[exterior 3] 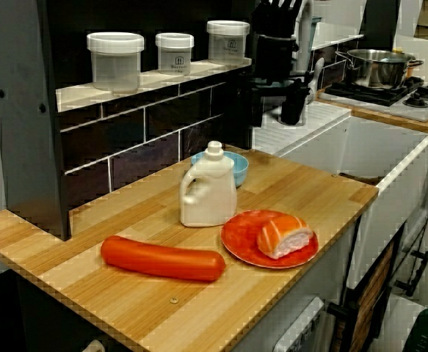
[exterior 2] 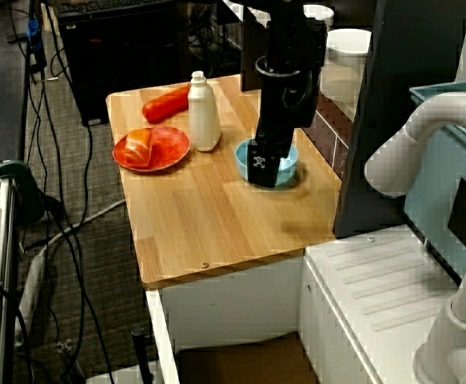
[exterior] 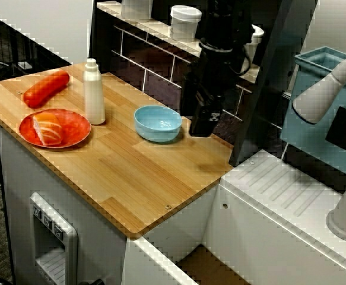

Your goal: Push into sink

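From here I cannot tell how the gripper stands: its fingertips are a dark blur against the blue bowl, which it partly covers. The sink is cut off by the bottom edge, only a corner of its brownish floor showing.

My wooden worktop carries a red plate, a white bottle, a blue bowl and a sausage.
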You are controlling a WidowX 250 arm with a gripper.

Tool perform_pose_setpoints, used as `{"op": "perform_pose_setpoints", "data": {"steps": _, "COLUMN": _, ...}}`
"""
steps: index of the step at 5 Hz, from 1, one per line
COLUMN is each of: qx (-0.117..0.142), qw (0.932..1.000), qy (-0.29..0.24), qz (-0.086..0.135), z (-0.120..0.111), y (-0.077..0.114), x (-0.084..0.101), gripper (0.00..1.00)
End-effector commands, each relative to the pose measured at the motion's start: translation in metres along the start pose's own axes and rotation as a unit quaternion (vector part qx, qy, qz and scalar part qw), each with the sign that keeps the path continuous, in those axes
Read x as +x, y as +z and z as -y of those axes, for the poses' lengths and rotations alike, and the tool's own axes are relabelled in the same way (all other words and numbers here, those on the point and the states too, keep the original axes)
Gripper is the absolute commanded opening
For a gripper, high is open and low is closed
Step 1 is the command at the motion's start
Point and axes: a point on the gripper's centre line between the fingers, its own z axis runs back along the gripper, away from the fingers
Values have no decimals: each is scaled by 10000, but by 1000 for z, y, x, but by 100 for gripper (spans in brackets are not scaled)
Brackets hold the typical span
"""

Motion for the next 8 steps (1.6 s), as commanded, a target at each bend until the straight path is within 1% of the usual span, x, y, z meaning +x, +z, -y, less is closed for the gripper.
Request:
{"op": "perform_pose_setpoints", "data": {"steps": 1, "qx": 281, "qw": 9992, "qy": -244, "qz": 151, "z": -22, "y": 11, "x": -9, "gripper": 100}}
{"op": "perform_pose_setpoints", "data": {"steps": 3, "qx": 356, "qw": 9993, "qy": -90, "qz": -75, "z": -44, "y": -5, "x": -20, "gripper": 100}}
{"op": "perform_pose_setpoints", "data": {"steps": 5, "qx": 321, "qw": 9993, "qy": 96, "qz": -140, "z": -58, "y": -12, "x": -24, "gripper": 100}}
{"op": "perform_pose_setpoints", "data": {"steps": 7, "qx": 264, "qw": 9993, "qy": 242, "qz": -130, "z": -62, "y": -17, "x": -21, "gripper": 100}}
{"op": "perform_pose_setpoints", "data": {"steps": 8, "qx": 167, "qw": 9992, "qy": 314, "qz": -161, "z": -62, "y": -21, "x": -21, "gripper": 100}}
